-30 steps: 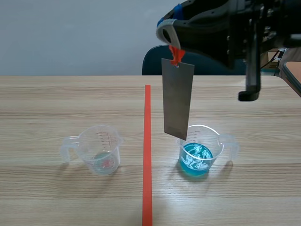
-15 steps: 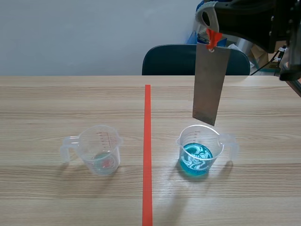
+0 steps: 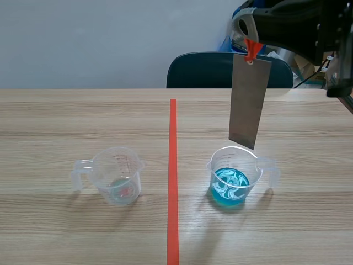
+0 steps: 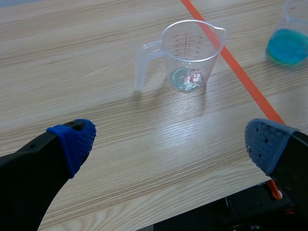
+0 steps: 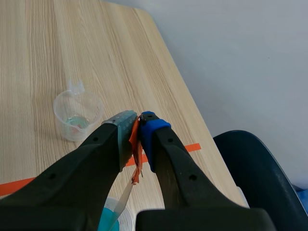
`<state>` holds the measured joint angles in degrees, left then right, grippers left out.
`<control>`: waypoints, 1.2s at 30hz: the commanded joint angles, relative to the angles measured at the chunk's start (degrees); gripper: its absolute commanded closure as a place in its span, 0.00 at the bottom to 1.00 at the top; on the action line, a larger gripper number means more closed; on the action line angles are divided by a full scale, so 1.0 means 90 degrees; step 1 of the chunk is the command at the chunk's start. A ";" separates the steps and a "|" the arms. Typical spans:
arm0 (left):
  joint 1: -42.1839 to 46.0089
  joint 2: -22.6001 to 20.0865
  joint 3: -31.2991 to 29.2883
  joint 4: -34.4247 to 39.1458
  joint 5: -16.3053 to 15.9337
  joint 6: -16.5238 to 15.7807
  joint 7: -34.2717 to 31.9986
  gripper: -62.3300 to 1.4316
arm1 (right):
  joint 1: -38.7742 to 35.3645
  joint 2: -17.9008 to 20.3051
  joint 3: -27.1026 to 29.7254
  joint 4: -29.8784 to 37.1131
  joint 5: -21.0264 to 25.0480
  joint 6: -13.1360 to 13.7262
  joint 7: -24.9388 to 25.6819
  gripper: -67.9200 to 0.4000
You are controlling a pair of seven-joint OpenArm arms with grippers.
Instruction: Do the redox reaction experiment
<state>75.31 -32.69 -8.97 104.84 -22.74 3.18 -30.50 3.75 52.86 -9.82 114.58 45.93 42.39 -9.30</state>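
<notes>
**Metal strip** [image 3: 250, 100]: a flat grey plate, hung upright from an orange-red tie [image 3: 252, 49] knotted through a hole at its top. It is held in the air right of the tape line [image 3: 172, 165], its lower edge just above the far rim of the cup of blue solution [image 3: 230, 178]. Hanging by the tie is judged to keep the plate plumb and the fingers clear of the liquid when it is dipped.

**Right gripper** [image 5: 137, 126]: closed narrowly on the tie alone; the plate itself is not touched.

**Cup of blue solution**: clear, with its handle turned right, set on the worktop [image 3: 83, 121]. The mouth is judged about twice as wide as the plate, so a straight descent has room.

**Second cup** [image 3: 117, 175]: left of the tape line, well apart, with a little clear liquid at the bottom.

**Left gripper** [image 4: 169, 142]: spread wide and empty, held low, near of the second cup.

**Open room**: bare wood lies all round both cups. The worktop's right edge is judged the nearest limit. A chair [image 3: 204, 69] stands beyond the far edge.
</notes>
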 commanded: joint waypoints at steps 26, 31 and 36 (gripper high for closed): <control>0.0015 0.0032 -0.0017 0.0107 -0.0017 0.0007 -0.0112 0.00 | -0.0153 0.0012 0.0002 -0.0002 0.0090 0.0036 0.0027 0.99; 0.0015 0.0032 -0.0017 0.0107 -0.0017 0.0007 -0.0109 0.00 | -0.0153 0.0012 0.0002 0.0000 0.0090 0.0036 0.0027 0.99; 0.0015 0.0032 -0.0017 0.0107 -0.0017 0.0007 -0.0107 0.00 | -0.0153 0.0010 0.0002 0.0000 0.0090 0.0036 0.0029 0.99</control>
<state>75.31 -32.69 -8.97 104.84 -22.74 3.18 -30.50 1.98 52.84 -9.87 114.58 45.95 42.39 -9.67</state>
